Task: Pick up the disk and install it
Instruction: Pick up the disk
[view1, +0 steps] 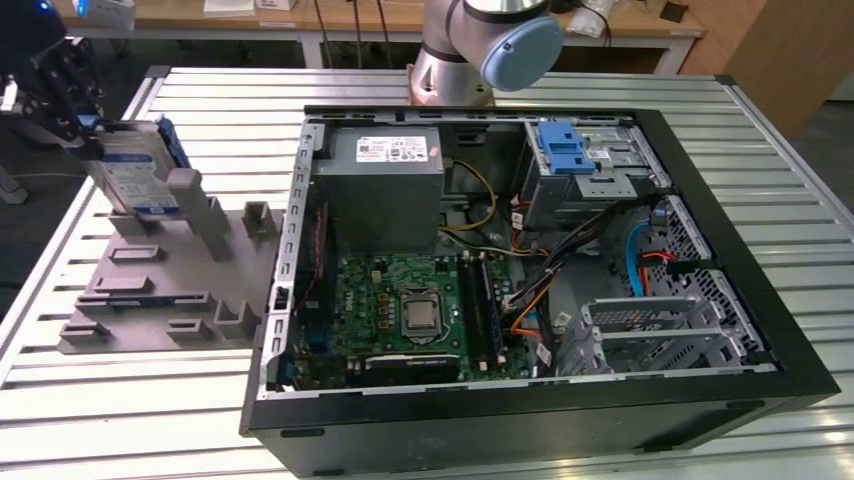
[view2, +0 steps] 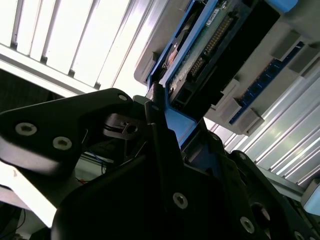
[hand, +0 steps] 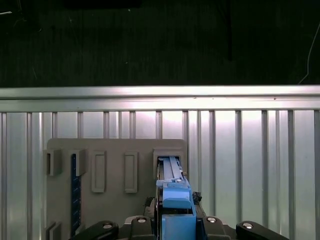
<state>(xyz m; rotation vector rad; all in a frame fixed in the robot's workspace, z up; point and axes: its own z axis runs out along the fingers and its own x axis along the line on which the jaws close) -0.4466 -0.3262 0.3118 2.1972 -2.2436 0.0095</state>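
I have the gripper (view1: 83, 120) out at the exterior view's left, over the grey stand (view1: 160, 290) that sits on the table (view1: 134, 420) beside the open computer case (view1: 787, 330). The disk (view1: 134, 170) stands on edge at the stand's tall post, label side facing the camera, with its top edge up in the gripper.

In the second wrist view the fingers (view2: 156, 130) lie along the disk's blue frame on either side, with the connector end of the disk (view2: 200, 55) pointing toward me. To my eye they are clamped on it rather than merely straddling it. In the first wrist view the blue frame (hand: 175, 200) sits between the finger bases, straight over the stand's slot.

So I judge the grasp made. I cannot tell whether the disk has cleared its slot or is still seated. All of the install is left: the drive bay (view1: 607, 170) inside the case is well apart from the disk, and I see no disk in it.
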